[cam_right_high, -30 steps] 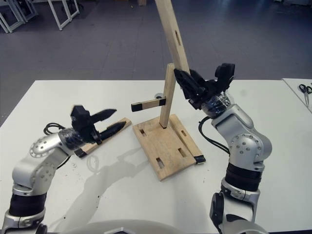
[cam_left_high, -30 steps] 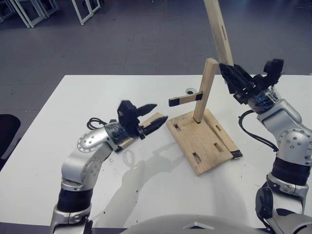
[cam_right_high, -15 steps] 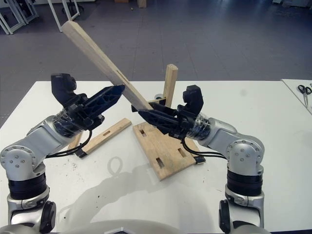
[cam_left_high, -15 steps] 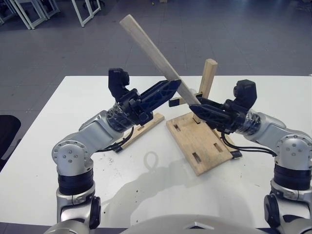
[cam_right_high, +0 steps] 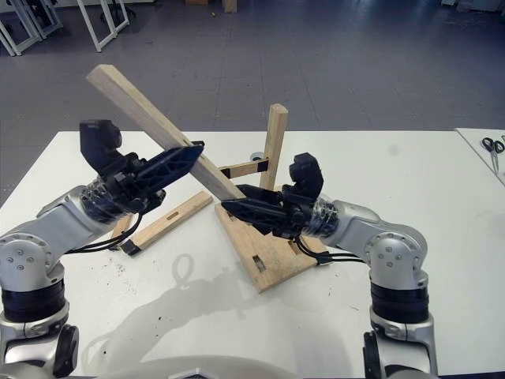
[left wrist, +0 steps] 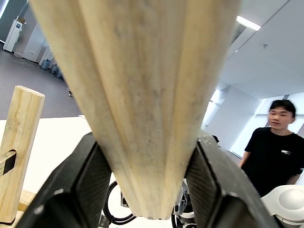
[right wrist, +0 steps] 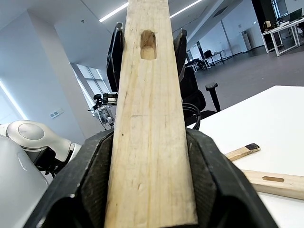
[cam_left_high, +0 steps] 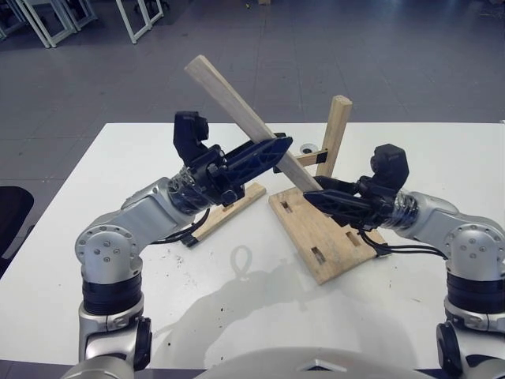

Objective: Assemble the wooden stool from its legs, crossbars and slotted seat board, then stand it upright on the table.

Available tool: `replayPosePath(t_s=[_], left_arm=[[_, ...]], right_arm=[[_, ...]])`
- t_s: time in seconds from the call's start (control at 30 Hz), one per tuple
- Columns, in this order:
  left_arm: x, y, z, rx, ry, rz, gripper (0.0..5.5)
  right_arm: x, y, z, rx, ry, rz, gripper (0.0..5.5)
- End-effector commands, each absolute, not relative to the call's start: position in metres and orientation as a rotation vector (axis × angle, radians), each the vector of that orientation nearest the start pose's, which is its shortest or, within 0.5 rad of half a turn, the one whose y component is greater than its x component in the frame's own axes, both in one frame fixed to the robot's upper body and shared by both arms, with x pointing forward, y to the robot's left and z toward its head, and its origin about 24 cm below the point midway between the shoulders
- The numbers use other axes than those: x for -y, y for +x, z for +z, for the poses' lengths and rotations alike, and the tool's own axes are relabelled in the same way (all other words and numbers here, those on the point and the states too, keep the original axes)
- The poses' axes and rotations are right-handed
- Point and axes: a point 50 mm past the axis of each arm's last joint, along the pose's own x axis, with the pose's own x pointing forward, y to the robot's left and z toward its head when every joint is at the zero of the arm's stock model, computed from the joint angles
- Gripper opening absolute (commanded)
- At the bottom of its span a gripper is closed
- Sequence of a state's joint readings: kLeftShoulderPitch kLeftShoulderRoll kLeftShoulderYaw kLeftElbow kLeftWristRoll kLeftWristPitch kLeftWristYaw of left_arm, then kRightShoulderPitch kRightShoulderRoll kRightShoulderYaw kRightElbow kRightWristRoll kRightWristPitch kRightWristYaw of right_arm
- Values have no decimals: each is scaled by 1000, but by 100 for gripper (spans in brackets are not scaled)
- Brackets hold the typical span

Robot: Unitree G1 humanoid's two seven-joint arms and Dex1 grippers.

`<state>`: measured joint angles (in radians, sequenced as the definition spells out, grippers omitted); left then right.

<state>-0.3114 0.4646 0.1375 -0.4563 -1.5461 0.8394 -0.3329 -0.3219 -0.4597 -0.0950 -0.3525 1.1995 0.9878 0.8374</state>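
Nearest you, your right end effector [cam_left_high: 313, 198] is clenched on the lower end of a long wooden leg [cam_left_high: 229, 96]. The right wrist view shows its fingers [right wrist: 95, 178] pressed against both faces of the wood. The slotted seat board [cam_left_high: 309, 238] lies flat on the white surface [cam_left_high: 55, 237], directly under this end effector.

The held leg slants up and away from there, clear of the surface. Partway along it, your left end effector [cam_left_high: 274, 149] grasps the same leg, with its fingers [left wrist: 78, 190] tight on either side. So both end effectors carry one piece between them.

Below the left end effector and its forearm, a second leg [cam_right_high: 170, 221] lies flat on the surface, just beside the seat board.

Beyond the right end effector, a third leg [cam_left_high: 336, 130] stands upright in the far end of the seat board. A short crossbar [cam_right_high: 241, 168] sticks out of that leg sideways toward the left end effector, passing behind the held leg.
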Motion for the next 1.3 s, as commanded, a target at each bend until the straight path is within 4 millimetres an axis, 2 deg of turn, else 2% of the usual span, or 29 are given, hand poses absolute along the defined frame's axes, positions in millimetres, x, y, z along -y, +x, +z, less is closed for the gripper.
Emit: replayPosePath(t_s=[0.03,0.2,0.3,0.4,0.47,0.57,0.63,0.7,0.8,0.87,0.97,1.03,1.17,1.3], left_arm=[[-142,234,195,-64,-656,-1152,209],[-168,249,196,-25,-620,-1033,208],[-190,259,192,9,-542,-901,208],[-201,270,172,5,-354,-755,208],[-203,276,158,-5,-273,-676,208],[-200,278,152,24,-257,-656,208],[-198,279,150,31,-253,-660,208],[-196,278,150,35,-252,-677,208],[-190,276,150,35,-249,-721,208],[-188,274,149,30,-243,-748,208],[-184,272,145,21,-243,-774,208],[-177,272,141,11,-239,-794,208],[-161,272,132,1,-265,-837,208],[-150,263,122,-28,-298,-872,204]], right_arm=[[135,233,169,-181,516,1427,253],[150,235,158,-243,414,1335,339],[166,235,139,-360,189,1237,345],[170,240,114,-479,-138,1133,345],[165,237,94,-540,-276,1131,345],[153,232,77,-572,-388,1151,345],[151,233,69,-579,-535,1146,345],[153,235,65,-561,-742,1134,345],[149,234,72,-496,-943,1179,345],[146,239,80,-438,-991,1146,345],[151,246,87,-424,-1044,1120,345],[153,238,78,-453,-1080,1199,345],[148,211,62,-485,-951,1467,345],[156,205,60,-495,-972,1530,345]])
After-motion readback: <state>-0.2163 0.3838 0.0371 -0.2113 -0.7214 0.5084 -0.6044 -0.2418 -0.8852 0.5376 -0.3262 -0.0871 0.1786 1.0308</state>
